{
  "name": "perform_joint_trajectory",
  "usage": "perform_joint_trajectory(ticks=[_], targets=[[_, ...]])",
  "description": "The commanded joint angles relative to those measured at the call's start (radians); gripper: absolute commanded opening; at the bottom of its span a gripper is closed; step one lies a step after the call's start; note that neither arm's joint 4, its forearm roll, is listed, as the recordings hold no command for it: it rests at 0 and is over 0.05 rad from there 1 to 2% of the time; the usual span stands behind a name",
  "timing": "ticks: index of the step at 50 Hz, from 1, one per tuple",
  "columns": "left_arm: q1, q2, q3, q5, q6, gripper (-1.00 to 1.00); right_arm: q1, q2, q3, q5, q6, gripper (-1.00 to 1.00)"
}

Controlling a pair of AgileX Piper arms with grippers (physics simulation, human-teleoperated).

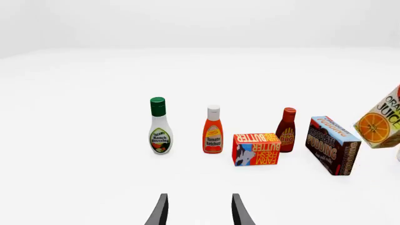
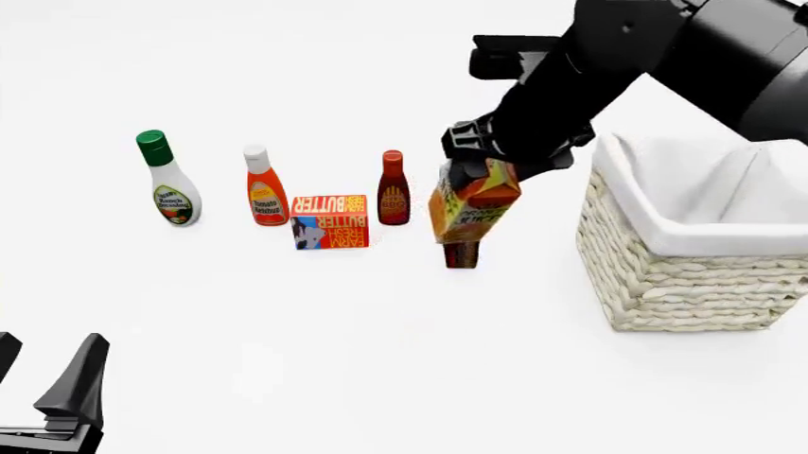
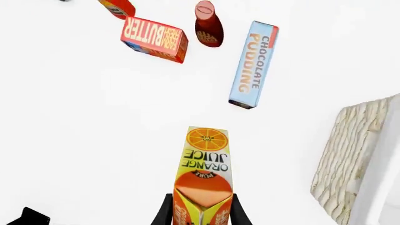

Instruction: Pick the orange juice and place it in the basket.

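The orange juice [image 2: 474, 203] is a tall orange and yellow carton, hanging tilted above the table in the front view. My right gripper [image 2: 478, 170] is shut on its gabled top. In the right wrist view the orange juice [image 3: 203, 173] sits between the dark fingers [image 3: 165, 213], well clear of the table. The basket [image 2: 688, 255], cream wicker with a white lining, stands to the right of the carton; the basket's wall [image 3: 350, 159] also shows beside it. My left gripper [image 2: 44, 388] stands open and empty at the near left, its fingertips [image 1: 161, 211] apart.
A ranch dressing bottle [image 2: 168, 180], a ketchup bottle [image 2: 264, 187], a butter box [image 2: 329, 221] and a BBQ sauce bottle [image 2: 393, 189] line the table's middle left. The chocolate pudding box [image 2: 461, 253] stands just under the lifted carton.
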Motion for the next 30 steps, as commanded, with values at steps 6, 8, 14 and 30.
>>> perform_joint_trajectory(ticks=[6, 8, 14, 30], targets=[[0.0, 0.0, 0.0, 0.0, 0.0, 1.0, -0.042, -0.057, -0.059, 0.0, -0.111, -1.0], [0.0, 0.0, 0.0, 0.0, 0.0, 1.0, -0.045, -0.061, -0.056, 0.0, -0.114, -1.0], [0.0, 0.0, 0.0, 0.0, 0.0, 1.0, -0.062, -0.075, -0.079, 0.0, -0.139, -1.0], [0.0, 0.0, 0.0, 0.0, 0.0, 1.0, -0.15, -0.13, -0.165, 0.0, -0.215, -1.0]])
